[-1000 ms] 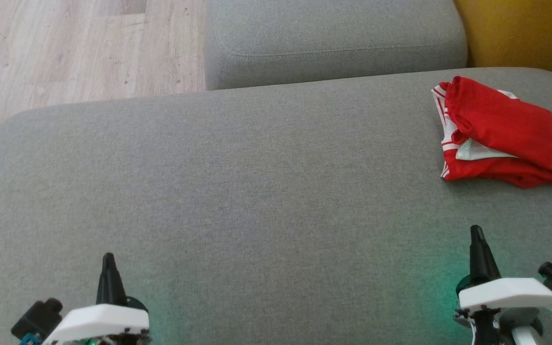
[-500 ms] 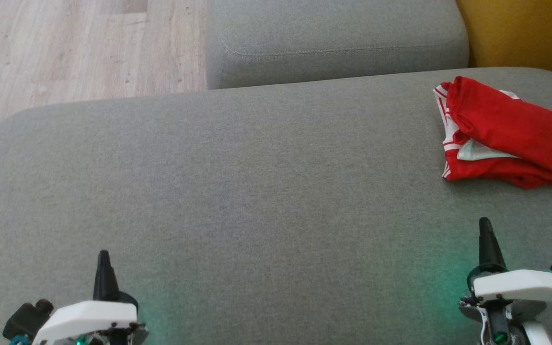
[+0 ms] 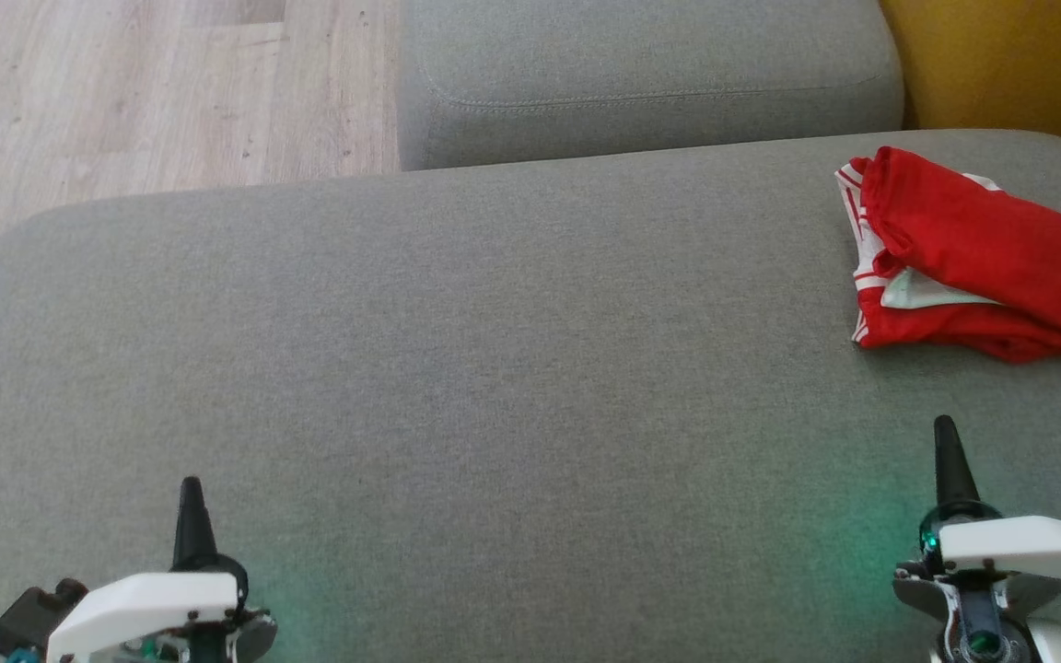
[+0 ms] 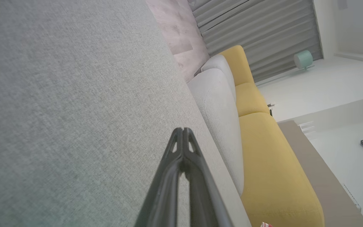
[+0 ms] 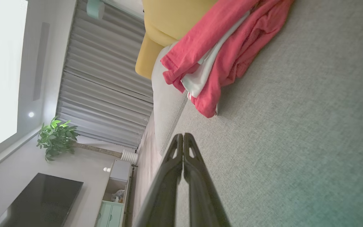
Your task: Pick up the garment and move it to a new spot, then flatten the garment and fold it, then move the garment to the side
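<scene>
**Two grippers empty, garment at far right**

Left gripper (image 3: 190, 488) over the near edge of the grey cushion (image 3: 494, 368), fingers together, empty. Right gripper (image 3: 946, 428) by the near right corner, likewise. Garment (image 3: 973, 249) loosely folded at the far right corner. Judged set aside; keep both arms clear of its folds.

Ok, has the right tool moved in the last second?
Yes. The right tool has slid toward the head view's right and slightly up, nearer the red garment, which stays put on the grey sofa.
</scene>
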Tool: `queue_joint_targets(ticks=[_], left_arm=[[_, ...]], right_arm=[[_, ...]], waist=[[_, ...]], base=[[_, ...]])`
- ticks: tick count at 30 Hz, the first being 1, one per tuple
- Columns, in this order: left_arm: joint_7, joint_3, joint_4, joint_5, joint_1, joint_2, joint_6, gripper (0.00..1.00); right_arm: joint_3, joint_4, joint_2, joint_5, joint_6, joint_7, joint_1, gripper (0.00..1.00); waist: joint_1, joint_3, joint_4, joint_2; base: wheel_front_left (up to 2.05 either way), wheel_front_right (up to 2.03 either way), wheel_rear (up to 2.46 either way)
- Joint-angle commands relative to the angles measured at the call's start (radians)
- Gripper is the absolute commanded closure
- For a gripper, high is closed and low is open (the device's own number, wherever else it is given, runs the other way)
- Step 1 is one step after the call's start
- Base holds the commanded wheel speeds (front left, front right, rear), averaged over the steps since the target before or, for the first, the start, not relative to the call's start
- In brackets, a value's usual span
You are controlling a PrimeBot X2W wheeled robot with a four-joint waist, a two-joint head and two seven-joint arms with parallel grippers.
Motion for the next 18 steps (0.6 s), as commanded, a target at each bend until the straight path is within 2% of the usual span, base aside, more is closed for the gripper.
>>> queue_joint_targets(ticks=[1,18], left_arm=[[0.009,0.035,-0.037,-0.027,-0.057,0.004,-0.01,1.0],[0.056,0.066,-0.044,-0.185,-0.072,0.005,-0.031,1.0]], right_arm=[[0.008,-0.041,-0.009,0.033,-0.001,0.008,-0.056,1.0],[-0.016,-0.062,-0.009,0.209,-0.001,0.054,-0.065,1.0]], waist=[[0.0,0.0,0.0,-0.0001],[0.0,0.002,0.004,-0.0001]], base=[[0.0,0.0,0.0],[0.0,0.0,0.0]])
